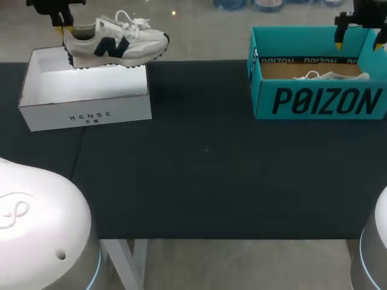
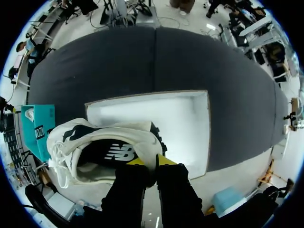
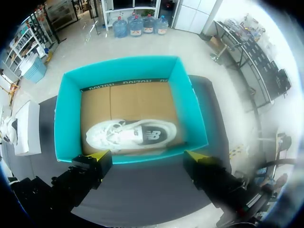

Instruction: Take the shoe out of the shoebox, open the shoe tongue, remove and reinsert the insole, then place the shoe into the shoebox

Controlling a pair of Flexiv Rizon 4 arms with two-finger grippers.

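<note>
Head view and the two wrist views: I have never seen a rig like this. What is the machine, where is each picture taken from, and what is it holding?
It is a robot with two arms at a dark table. The head view looks down from above and behind it; each wrist view looks out along one arm's jaws. The left arm has its jaws shut on the heel of a white shoe, held up at the far edge of an open white shoebox. The right arm hangs with its jaws open over a teal shoebox, in which a second white shoe lies.
</note>
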